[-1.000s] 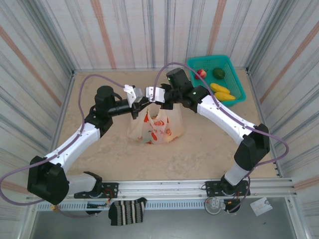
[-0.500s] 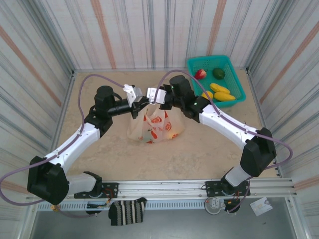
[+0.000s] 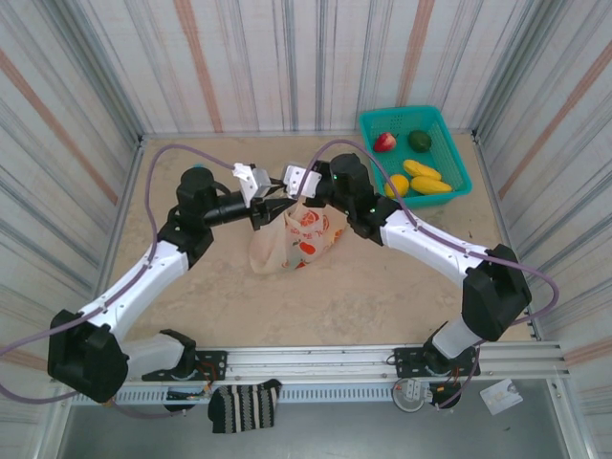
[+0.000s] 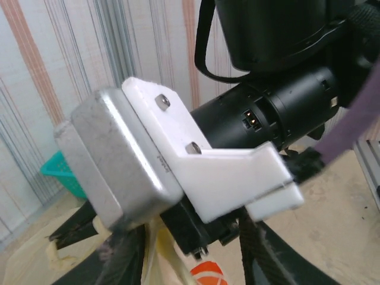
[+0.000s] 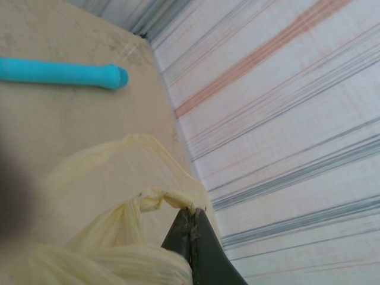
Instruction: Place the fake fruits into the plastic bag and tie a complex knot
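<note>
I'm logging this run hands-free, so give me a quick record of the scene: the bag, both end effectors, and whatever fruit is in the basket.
plastic bag: on the table, between the two arms, top gathered and twisted
right end effector: shut, pinching the bag's twisted top
left end effector: open, fingers either side of the bag's top
basket: teal, far right corner
fake fruits in basket: five, one red, one green, one orange, two yellow
bag contents: cannot tell from the printed motifs
</note>
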